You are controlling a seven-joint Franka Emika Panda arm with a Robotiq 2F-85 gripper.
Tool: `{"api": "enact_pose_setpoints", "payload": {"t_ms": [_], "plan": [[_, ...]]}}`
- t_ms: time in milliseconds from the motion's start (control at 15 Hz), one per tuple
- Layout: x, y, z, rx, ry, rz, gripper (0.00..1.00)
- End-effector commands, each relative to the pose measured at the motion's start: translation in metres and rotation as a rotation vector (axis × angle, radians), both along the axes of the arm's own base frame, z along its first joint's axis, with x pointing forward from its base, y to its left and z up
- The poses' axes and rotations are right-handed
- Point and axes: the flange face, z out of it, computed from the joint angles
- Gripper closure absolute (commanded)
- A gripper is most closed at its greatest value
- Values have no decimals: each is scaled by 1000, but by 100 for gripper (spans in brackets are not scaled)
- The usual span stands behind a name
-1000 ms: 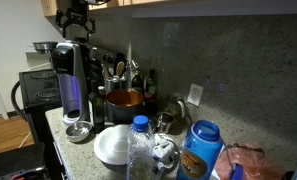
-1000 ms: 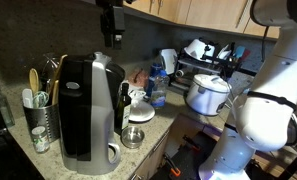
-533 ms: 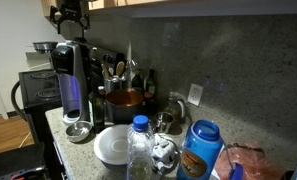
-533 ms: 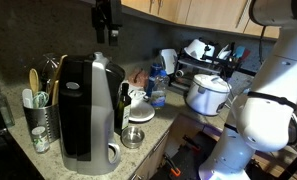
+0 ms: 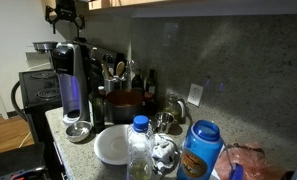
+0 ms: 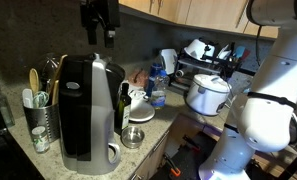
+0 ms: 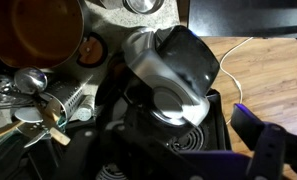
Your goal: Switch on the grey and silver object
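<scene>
Claw hangs parted and empty above the grey and silver object near the surface edge (narrow footing); descending off-centre could miss its switch or topple it.

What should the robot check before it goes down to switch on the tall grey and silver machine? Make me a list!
1. Pincer lined up over the grey and silver machine: ok, it hangs above the top.
2. Gap between pincer and machine: ok, they are apart in both exterior views.
3. Machine upright on the counter: ok.
4. Pincer open or shut: open.
5. Where the switch is: cannot tell; the wrist view shows only the machine's rounded top.
</scene>
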Motion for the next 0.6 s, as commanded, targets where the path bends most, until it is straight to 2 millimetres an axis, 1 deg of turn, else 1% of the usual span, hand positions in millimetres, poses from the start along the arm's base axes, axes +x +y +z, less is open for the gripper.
{"api": "enact_pose_setpoints", "payload": {"t_ms": [0, 67, 200, 533], "plan": [[0, 7, 5, 12, 2, 36, 34], [0, 7, 5, 10, 2, 33, 44], [-1, 6, 5, 8, 2, 32, 58], [-1, 6, 7, 8, 1, 30, 97]]}}
